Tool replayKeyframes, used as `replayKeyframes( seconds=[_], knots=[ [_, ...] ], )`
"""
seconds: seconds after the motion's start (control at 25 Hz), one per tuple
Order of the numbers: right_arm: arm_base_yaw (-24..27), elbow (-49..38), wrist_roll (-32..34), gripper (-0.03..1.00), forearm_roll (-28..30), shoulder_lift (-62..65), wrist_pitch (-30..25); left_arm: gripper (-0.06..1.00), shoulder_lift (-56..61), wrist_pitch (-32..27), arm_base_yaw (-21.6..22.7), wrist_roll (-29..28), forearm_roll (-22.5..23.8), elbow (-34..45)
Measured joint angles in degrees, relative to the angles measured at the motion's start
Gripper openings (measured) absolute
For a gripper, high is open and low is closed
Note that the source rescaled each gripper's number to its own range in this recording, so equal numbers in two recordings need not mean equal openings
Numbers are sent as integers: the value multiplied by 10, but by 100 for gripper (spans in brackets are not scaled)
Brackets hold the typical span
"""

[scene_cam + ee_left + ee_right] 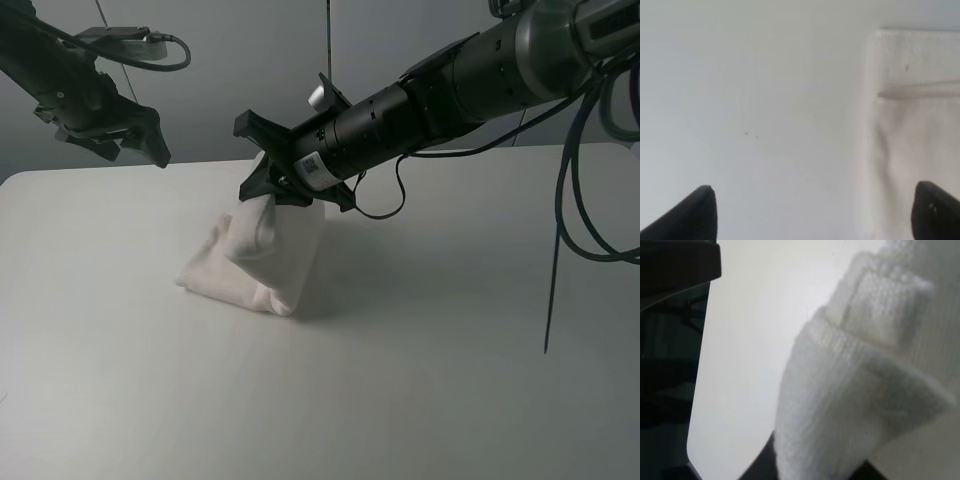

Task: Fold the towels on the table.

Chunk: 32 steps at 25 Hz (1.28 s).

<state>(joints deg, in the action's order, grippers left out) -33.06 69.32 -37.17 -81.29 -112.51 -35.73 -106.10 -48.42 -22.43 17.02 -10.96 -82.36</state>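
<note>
The off-white terry towel (255, 265) sits in a folded heap on the white table (420, 380), left of the middle. One part of it is pulled up into a peak. My right gripper (266, 192) reaches across from the right and is shut on that peak. Up close, the right wrist view shows a thick folded edge of the towel (850, 390) rising from a dark finger (757, 471). My left gripper (140, 140) hangs open above the table's back left, apart from the towel. Between its wide-spread fingertips (700, 215) lies bare table (765, 100), with the towel (915, 125) to one side.
Black cables (585, 200) loop down from the right arm over the table's right side. The table's back edge (100, 172) runs just behind the left gripper. A dark area beyond the table edge (670, 365) shows in the right wrist view.
</note>
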Motion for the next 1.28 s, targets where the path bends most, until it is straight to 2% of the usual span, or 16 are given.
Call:
replayKeyframes(
  seconds=[0.04, 0.12, 0.16, 0.2, 0.32, 0.56, 0.76, 0.84, 0.92, 1.0, 1.16, 1.28],
  knots=[
    [0, 0, -11, 33, -9, 0, 0, 100, 8, -3, 0, 2, 0, 0],
    [0, 0, -27, 76, -36, 0, 1, 100, 19, -13, 0, 4, 0, 0],
    [0, 0, -32, 90, -49, 0, 4, 100, 25, -19, 0, 5, 0, 0],
    [0, 0, -36, 96, -57, 0, 6, 100, 31, -28, 0, 5, 0, 0],
    [0, 0, -39, 99, -78, 0, 8, 100, 49, -39, 0, 8, 0, 0],
    [0, 0, -55, 100, -74, 0, 6, 100, 70, -53, 0, 10, 1, 0],
    [0, 0, -66, 100, 10, 17, -2, 100, 90, -81, 0, 12, 13, 0],
    [0, 0, -63, 100, 61, 39, 3, 100, 103, -87, 0, 12, 17, 0],
    [0, 0, -33, 100, 132, 69, 17, 100, 125, -93, 0, 10, 20, 0],
    [0, 0, 32, 100, 264, 108, 39, 100, 147, -98, 0, 1, 22, 0],
    [0, 0, 225, 100, 578, 191, 45, 100, 198, -113, 0, -13, 31, 0],
    [0, 0, 320, 100, 741, 258, 12, 100, 242, -113, 0, -21, 33, 22]
  ],
)
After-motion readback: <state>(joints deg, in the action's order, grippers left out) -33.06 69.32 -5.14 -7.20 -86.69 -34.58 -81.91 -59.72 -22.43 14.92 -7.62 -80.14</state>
